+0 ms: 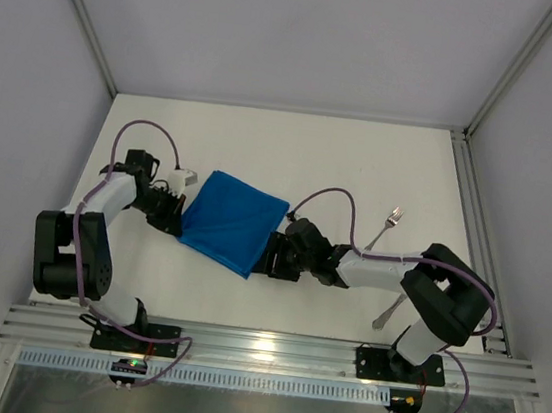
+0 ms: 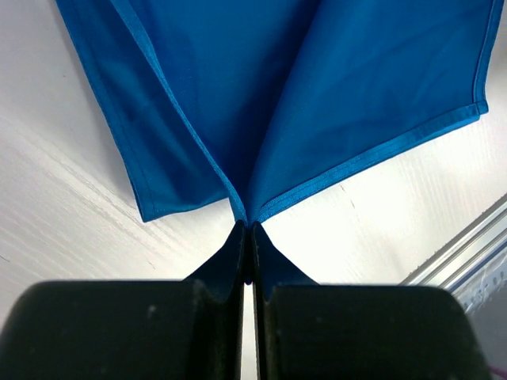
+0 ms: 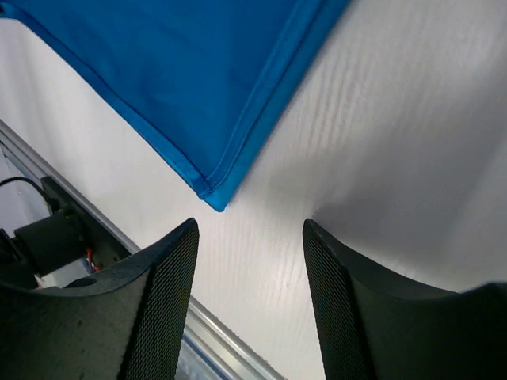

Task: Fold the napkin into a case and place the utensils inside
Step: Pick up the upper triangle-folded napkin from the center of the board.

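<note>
Closest to the lens, the left pincer [image 2: 247, 229] is clamped tight on the near edge of the napkin [image 2: 356, 95]. Its two black fingers press together with a pinch of bright blue cloth between their tips, so the hem rises from both sides into a peak there. Seen from above, the napkin lies as a tilted square in the middle of the white desk [image 1: 312, 161]. At the napkin's opposite corner, where two hemmed layers show, the right pincer [image 3: 249, 229] stands wide and holds nothing; the corner sits just beyond the gap, touching neither finger. Farther from the napkin on that side lie a fork [image 1: 386, 225], apart from the cloth, and a second silver utensil [image 1: 386, 316] half hidden under the right arm [image 1: 379, 270].
</note>
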